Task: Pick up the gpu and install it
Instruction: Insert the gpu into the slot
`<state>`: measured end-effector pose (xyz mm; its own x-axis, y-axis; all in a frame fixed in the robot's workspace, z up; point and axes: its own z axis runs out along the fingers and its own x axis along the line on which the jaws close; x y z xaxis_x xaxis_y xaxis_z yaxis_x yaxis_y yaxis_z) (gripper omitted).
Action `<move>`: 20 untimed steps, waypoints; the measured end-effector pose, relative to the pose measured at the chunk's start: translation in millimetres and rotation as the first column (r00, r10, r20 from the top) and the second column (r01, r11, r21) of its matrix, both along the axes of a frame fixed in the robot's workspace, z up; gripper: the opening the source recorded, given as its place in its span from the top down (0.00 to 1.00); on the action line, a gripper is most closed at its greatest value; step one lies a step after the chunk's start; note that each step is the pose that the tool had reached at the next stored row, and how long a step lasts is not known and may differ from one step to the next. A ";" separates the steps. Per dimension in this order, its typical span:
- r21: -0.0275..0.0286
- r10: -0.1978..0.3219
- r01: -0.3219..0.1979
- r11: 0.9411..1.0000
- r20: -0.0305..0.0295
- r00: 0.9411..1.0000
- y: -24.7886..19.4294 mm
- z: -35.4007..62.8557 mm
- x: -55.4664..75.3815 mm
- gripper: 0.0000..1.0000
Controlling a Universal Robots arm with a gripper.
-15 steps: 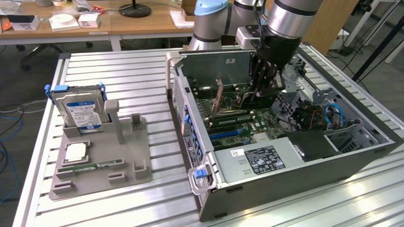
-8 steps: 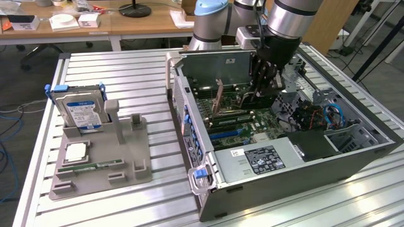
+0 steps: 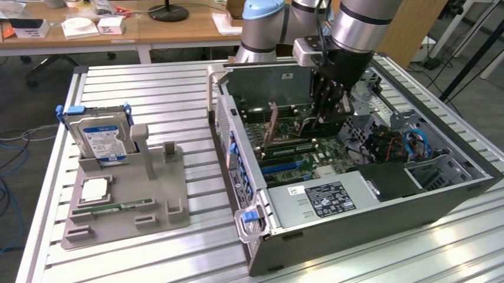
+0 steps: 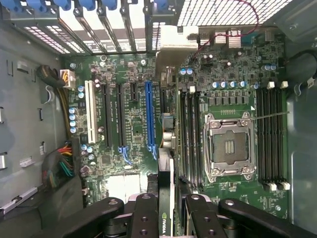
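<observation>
The gpu (image 4: 167,148) is seen edge-on in the wrist view, a thin card with a logo near my fingers (image 4: 144,213). Its silver bracket end points toward the case's rear slot openings. My gripper (image 4: 167,206) is opening around it, one finger at each face. The card is above the motherboard (image 4: 129,124), in line with the gap between the blue expansion slot (image 4: 148,119) and the memory slots. In the exterior view my gripper (image 3: 324,115) reaches down into the open computer case (image 3: 315,236), with the gpu (image 3: 273,125) upright between its fingers.
A grey fixture (image 3: 157,194) on the exterior view's left holds a silver hard drive (image 3: 101,138) with a blue label, a processor chip (image 3: 94,188) and a memory stick (image 3: 118,207). Inside the case are an open processor socket (image 4: 230,146), cables (image 4: 59,163) and the power supply (image 3: 323,200).
</observation>
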<state>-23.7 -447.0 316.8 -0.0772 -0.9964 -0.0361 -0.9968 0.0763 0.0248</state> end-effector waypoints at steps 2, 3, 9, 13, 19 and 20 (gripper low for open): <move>0.000 0.006 -0.006 1.000 0.003 1.000 -0.2 -2.1 -1.2 0.74; 0.000 0.009 -0.009 1.000 0.004 1.000 -0.5 -3.3 -2.0 0.74; 0.000 0.019 -0.019 1.000 0.020 1.000 -1.5 -8.6 -6.6 0.74; 0.000 0.019 -0.019 1.000 0.032 0.999 -1.7 -12.4 -10.6 0.74; 0.004 0.018 -0.018 1.000 0.040 0.999 -2.3 -16.0 -13.3 0.74; 0.003 0.018 -0.018 1.000 0.040 0.999 -2.3 -16.2 -13.8 0.74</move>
<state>-37.6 -449.3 300.5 -0.0576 -0.9974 -0.0425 -0.9982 0.0582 -0.0149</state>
